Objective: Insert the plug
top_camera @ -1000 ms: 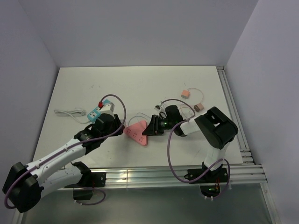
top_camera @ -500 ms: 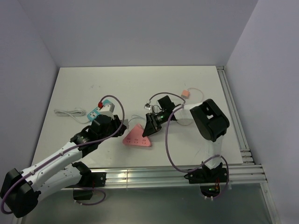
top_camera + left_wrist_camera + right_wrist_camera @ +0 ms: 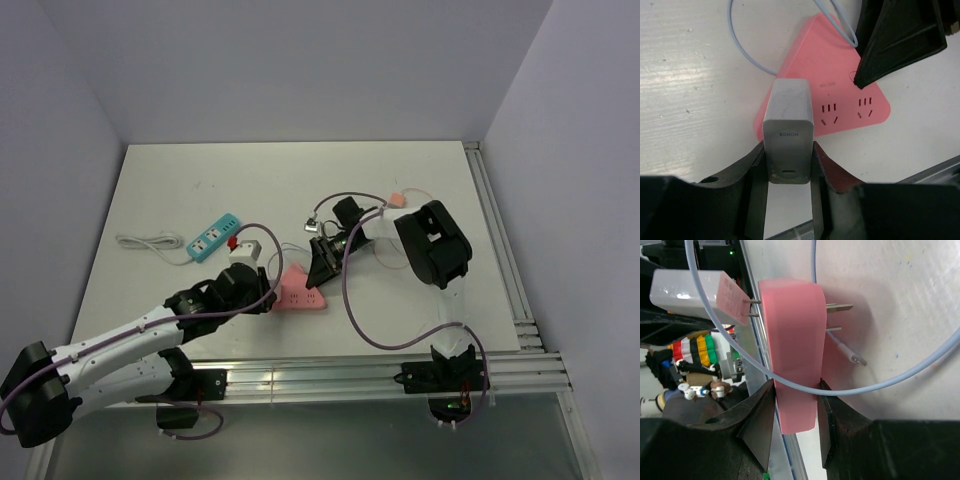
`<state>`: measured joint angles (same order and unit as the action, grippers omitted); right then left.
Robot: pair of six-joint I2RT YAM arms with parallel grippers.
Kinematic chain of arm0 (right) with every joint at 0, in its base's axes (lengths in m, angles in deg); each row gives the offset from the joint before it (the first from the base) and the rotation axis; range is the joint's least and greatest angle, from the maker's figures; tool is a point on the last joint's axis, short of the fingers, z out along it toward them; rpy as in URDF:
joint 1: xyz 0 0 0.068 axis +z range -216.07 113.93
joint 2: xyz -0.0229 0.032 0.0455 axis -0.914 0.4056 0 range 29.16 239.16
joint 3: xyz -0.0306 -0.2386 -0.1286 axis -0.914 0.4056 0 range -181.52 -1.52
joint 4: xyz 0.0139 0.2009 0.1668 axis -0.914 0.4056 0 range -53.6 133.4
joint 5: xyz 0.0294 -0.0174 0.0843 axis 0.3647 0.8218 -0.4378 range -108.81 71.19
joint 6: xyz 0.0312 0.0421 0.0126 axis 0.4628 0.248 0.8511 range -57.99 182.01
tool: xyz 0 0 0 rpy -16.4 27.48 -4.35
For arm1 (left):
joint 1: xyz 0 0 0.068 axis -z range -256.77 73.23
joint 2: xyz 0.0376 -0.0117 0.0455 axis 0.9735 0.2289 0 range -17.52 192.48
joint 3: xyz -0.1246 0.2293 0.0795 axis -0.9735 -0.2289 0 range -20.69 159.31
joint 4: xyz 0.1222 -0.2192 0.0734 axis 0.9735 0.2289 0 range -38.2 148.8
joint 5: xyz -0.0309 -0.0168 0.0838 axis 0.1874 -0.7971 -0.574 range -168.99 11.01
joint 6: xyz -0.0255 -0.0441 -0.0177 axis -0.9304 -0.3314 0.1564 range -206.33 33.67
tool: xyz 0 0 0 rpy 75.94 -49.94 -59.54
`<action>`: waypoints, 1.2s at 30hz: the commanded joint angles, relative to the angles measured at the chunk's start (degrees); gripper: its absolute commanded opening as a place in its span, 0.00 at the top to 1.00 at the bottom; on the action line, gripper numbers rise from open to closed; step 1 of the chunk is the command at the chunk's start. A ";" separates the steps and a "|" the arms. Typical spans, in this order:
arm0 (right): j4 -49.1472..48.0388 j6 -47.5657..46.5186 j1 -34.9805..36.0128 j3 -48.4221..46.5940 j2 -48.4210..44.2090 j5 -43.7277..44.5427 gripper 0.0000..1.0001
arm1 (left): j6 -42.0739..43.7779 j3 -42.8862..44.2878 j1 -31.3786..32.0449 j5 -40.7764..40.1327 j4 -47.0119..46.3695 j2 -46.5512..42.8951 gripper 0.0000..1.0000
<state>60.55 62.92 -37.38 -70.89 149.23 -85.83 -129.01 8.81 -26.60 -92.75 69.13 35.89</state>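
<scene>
My left gripper [image 3: 788,150] is shut on a grey-white HONOR charger plug [image 3: 788,125], held over the left part of the pink triangular power strip [image 3: 840,95]. In the right wrist view the charger [image 3: 690,290] has its two prongs [image 3: 754,307] reaching the pink strip's face [image 3: 790,350]; how deep they sit I cannot tell. My right gripper [image 3: 796,390] is shut on the strip's edge. In the top view the left gripper [image 3: 266,292] and right gripper [image 3: 322,266] flank the strip [image 3: 300,292].
A teal power strip [image 3: 215,236] with a white cable [image 3: 148,243] lies at the left. A thin pale-blue cable [image 3: 920,365] loops over the pink strip. A small pink adapter [image 3: 397,200] lies at the back right. The table's rail edge [image 3: 350,372] is close in front.
My left gripper has moved right and toward the near edge, from the teal strip, bringing the charger to the pink strip. My right gripper has turned the pink strip roughly in place.
</scene>
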 commanded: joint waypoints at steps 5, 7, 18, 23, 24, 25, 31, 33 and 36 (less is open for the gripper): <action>9.26 -6.27 -0.39 -7.81 3.42 2.07 1.00 | -7.94 3.72 3.79 -10.41 4.38 2.66 1.00; 7.42 -5.39 -0.39 -6.67 2.98 2.42 1.00 | -8.03 5.30 4.41 -11.20 5.70 4.06 1.00; 7.68 -5.48 -0.39 -5.61 1.92 3.83 1.00 | -8.04 6.98 4.58 -11.55 5.71 7.06 1.00; 8.11 -5.65 -0.30 -5.78 2.01 4.27 1.00 | -3.84 7.77 4.58 -10.68 4.83 8.99 1.00; 8.46 -5.91 -0.30 -6.31 2.10 4.44 1.00 | -3.04 7.77 4.58 -9.54 4.39 9.08 1.00; 8.73 -6.00 -0.30 -6.31 2.10 4.53 1.00 | -2.07 7.94 4.50 -8.92 4.13 9.69 1.00; 12.75 -6.79 0.31 -9.64 2.80 8.83 1.00 | 2.59 11.28 3.00 -2.69 6.40 15.22 1.00; 13.65 -6.80 0.84 -11.14 3.24 10.32 1.00 | 3.30 11.72 2.83 -0.05 6.06 16.81 1.00; 14.44 -6.00 1.46 -12.81 3.41 13.40 1.00 | 3.91 11.37 1.25 4.17 5.36 17.69 1.00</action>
<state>73.62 57.65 -37.51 -80.68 152.51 -80.22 -127.04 20.29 -24.67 -97.51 75.22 51.30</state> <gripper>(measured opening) 0.417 0.368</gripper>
